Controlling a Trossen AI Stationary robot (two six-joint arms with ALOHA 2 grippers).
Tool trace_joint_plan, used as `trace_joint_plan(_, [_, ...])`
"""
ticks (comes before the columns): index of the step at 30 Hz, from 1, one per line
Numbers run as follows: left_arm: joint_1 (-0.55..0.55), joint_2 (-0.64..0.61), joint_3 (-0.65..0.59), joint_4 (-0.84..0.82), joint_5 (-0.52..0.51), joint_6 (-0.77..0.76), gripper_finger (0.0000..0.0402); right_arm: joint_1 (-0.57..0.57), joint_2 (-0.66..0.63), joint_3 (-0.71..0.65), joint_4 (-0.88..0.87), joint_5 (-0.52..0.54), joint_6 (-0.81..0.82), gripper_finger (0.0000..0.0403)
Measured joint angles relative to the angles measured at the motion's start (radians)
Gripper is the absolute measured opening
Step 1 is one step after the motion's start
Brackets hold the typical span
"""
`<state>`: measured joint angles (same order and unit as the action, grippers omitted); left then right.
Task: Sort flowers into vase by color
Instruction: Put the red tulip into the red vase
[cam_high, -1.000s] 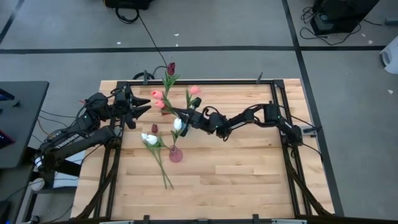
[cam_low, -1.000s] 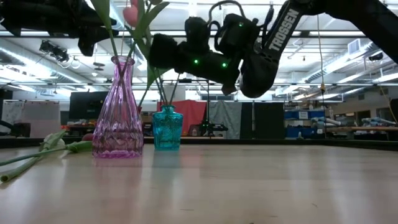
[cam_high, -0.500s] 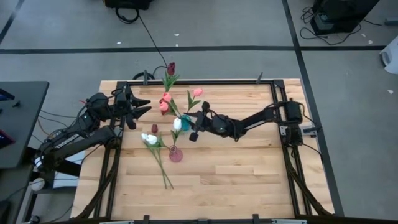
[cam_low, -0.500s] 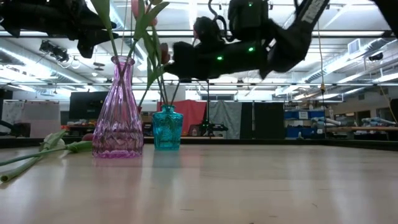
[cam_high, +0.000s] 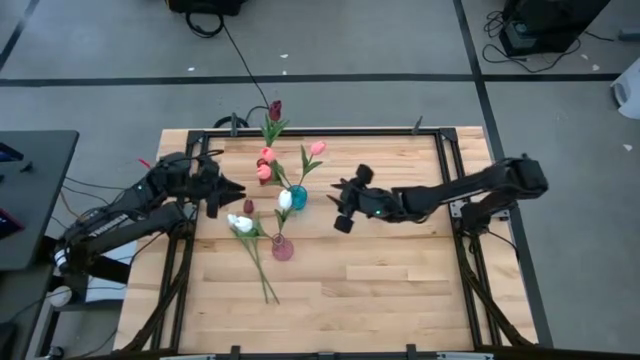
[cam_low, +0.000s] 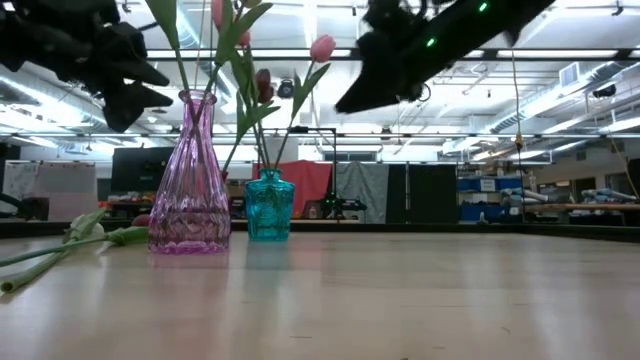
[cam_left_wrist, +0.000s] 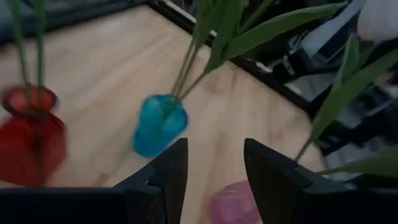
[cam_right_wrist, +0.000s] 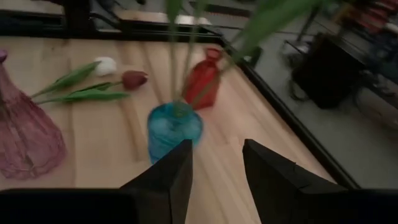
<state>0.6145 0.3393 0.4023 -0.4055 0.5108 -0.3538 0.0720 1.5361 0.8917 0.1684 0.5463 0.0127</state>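
A blue vase (cam_high: 297, 197) stands mid-table with green stems in it, one topped by a pink tulip (cam_high: 317, 148). Nearer the front stands a pink glass vase (cam_high: 283, 248), also with stems. A red vase (cam_right_wrist: 202, 84) stands beyond the blue one. White tulips (cam_high: 240, 222) and a maroon one (cam_right_wrist: 134, 79) lie flat on the table left of the vases. My right gripper (cam_high: 337, 205) hangs open and bare, right of the blue vase and above it. My left gripper (cam_high: 232, 190) hangs open and bare, left of the vases.
A dark metal frame (cam_high: 440, 150) runs along the table's edges. Tall stems and leaves (cam_low: 240, 70) rise between the two grippers. The wooden top (cam_high: 380, 290) lies bare to the right and toward the near edge.
My right gripper has opened and let go of the pink tulip's stem, then drawn back toward the table's right edge and slightly down. The tulip stays standing in the blue vase. My left gripper has shifted slightly down and toward the near edge, still open.
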Motion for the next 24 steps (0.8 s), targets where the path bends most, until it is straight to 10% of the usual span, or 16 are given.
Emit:
trace_joint_plan(11, [-0.099,0.03,0.064,0.169,-0.117,-0.23,0.0163,0.013,-0.118,0.0,-0.099,0.041,0.009,0.0151])
trace_joint_plan(24, [-0.107,0.166,0.6,-0.555,-0.338,-0.112,0.0163,0.015,-0.116,0.0,-0.145,0.073,-0.012,0.015])
